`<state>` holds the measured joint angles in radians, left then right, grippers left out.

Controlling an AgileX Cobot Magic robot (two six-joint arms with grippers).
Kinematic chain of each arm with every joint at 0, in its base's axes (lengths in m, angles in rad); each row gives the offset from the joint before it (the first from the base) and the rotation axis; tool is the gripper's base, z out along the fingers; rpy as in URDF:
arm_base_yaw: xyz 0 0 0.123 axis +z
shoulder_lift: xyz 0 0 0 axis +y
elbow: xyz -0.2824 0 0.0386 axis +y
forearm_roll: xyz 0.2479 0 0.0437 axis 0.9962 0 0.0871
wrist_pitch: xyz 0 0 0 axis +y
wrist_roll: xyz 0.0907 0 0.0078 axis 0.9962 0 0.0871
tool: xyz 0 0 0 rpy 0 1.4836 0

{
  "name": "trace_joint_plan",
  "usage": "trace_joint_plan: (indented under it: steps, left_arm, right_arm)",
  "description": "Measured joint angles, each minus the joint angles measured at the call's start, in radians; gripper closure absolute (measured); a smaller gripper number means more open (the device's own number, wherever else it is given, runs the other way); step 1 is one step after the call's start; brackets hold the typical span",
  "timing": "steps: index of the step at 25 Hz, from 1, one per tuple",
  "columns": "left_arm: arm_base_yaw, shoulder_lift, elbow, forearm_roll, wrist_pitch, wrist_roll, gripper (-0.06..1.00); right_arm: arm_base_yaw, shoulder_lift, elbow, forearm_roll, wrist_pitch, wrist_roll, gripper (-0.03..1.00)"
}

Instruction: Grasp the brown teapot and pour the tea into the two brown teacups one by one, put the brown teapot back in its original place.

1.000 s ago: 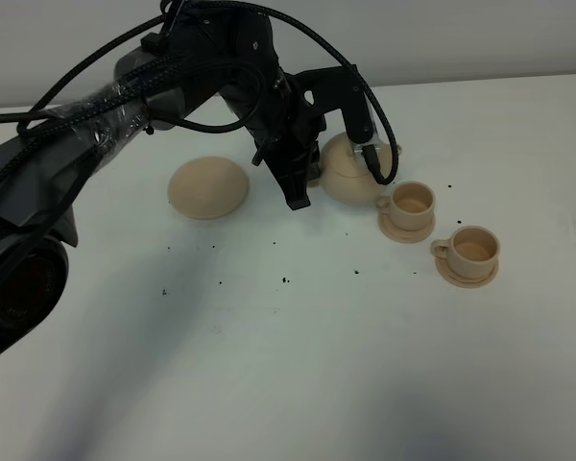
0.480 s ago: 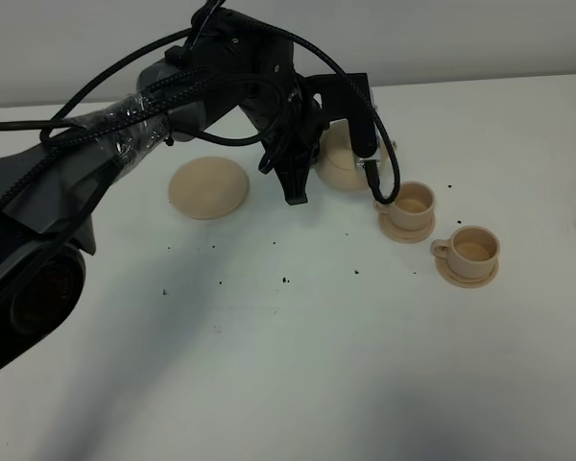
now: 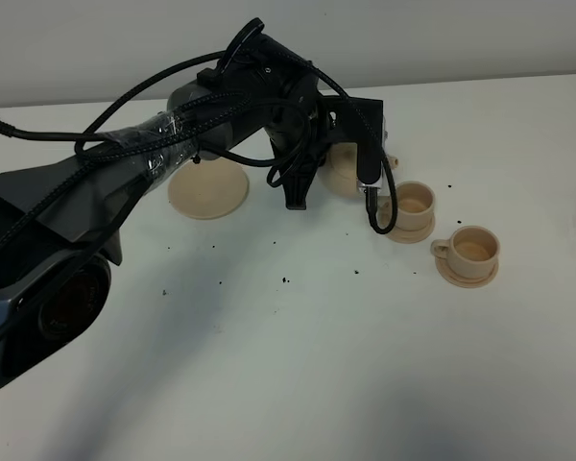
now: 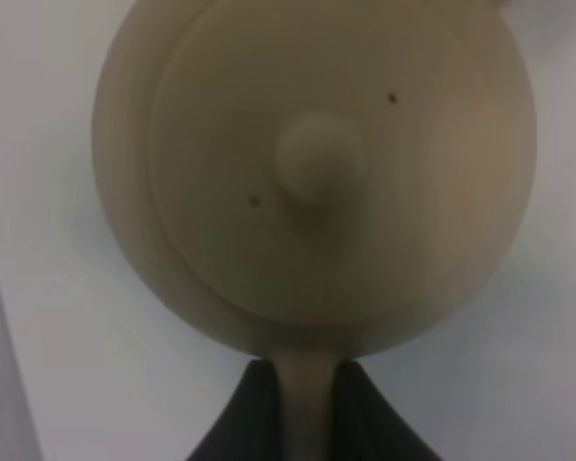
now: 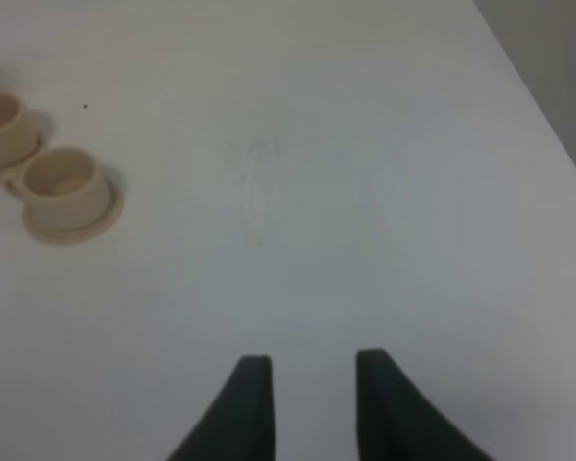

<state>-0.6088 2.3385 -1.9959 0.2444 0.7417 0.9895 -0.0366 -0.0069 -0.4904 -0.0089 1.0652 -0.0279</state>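
The matte white tabletop (image 3: 317, 384) carries everything. The left arm (image 3: 125, 173), black and wrapped in braided cable and glossy tape, reaches toward the middle of the far edge. There the left gripper (image 4: 305, 389) is clamped on the loop handle of the brown teapot (image 4: 312, 173), a squat, smooth, pale tan ceramic pot (round lid, small knob); I cannot tell whether it is lifted or resting. Beside the arm, toward the left edge, lies the wide saucer (image 3: 208, 197), round and tan. Between the teapot and the right edge stand the first teacup (image 3: 413, 202) and the second teacup (image 3: 475, 248), small cylinders on little saucers. The right gripper (image 5: 307, 384) hangs unclenched, its dark fingers apart. Tiny dark specks (image 3: 285, 280) dot the surface.
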Motion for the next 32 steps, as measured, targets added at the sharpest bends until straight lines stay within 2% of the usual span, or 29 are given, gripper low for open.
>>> trace_joint_plan:
  steps: [5, 23, 32]
  left_arm:
    - [-0.009, 0.0, 0.0, 0.039, -0.022, 0.022, 0.79]
    - [-0.032, 0.0, 0.0, 0.068, -0.042, 0.158, 0.79]
    - [-0.035, 0.0, 0.0, 0.136, -0.053, 0.18, 0.79]
  right_arm:
    - [0.0, 0.0, 0.0, 0.0, 0.0, 0.0, 0.72]
    - [0.0, 0.0, 0.0, 0.0, 0.0, 0.0, 0.72]
    - [0.0, 0.0, 0.0, 0.0, 0.0, 0.0, 0.72]
